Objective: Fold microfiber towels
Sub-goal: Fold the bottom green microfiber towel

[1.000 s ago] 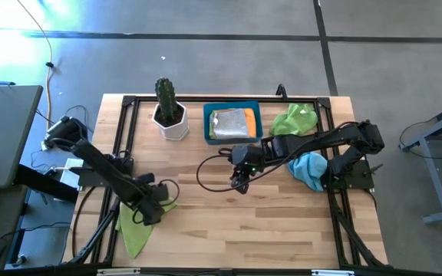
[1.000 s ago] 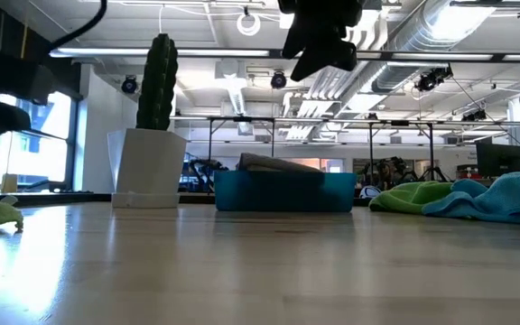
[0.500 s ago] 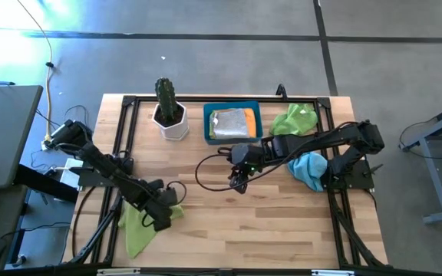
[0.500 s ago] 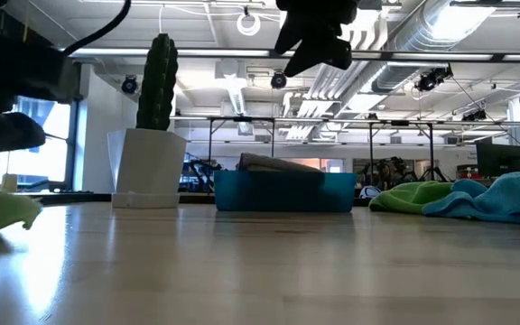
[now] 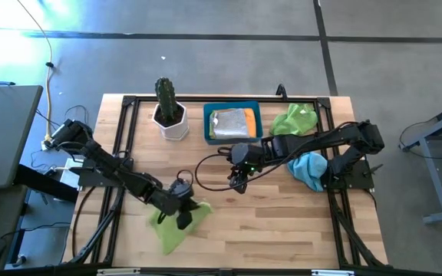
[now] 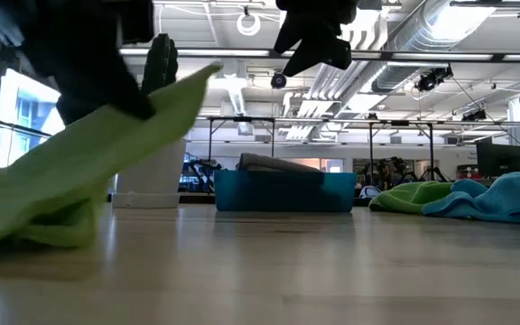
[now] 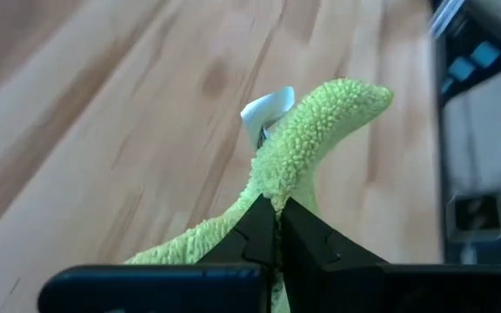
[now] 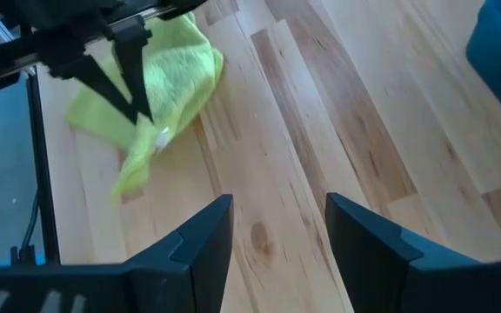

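A lime green microfiber towel lies near the table's front left, with my left gripper shut on it. Its held end is raised, and the rest slopes down to the wood. My right gripper hangs open above the middle of the table with nothing between its fingers. A second lime green towel and a light blue one lie crumpled at the right. Folded towels rest in a blue bin. My left gripper pinches the lime green towel between its two fingers, just behind the corner that carries a white tag. The fingers come slanting down from the table's left. The held corner is lifted, and the towel runs fairly taut down to its far part on the table.
A potted cactus stands at the back left, beside the blue bin at the back middle. Black frame rails run along the table's edges. Bare wood spreads across the front right.
My left gripper has shut on the lime green towel's corner, tipped up, risen a little and gone toward the table's right. The towel has been dragged from the left edge inward, its held end lifted and the rest sliding along the wood.
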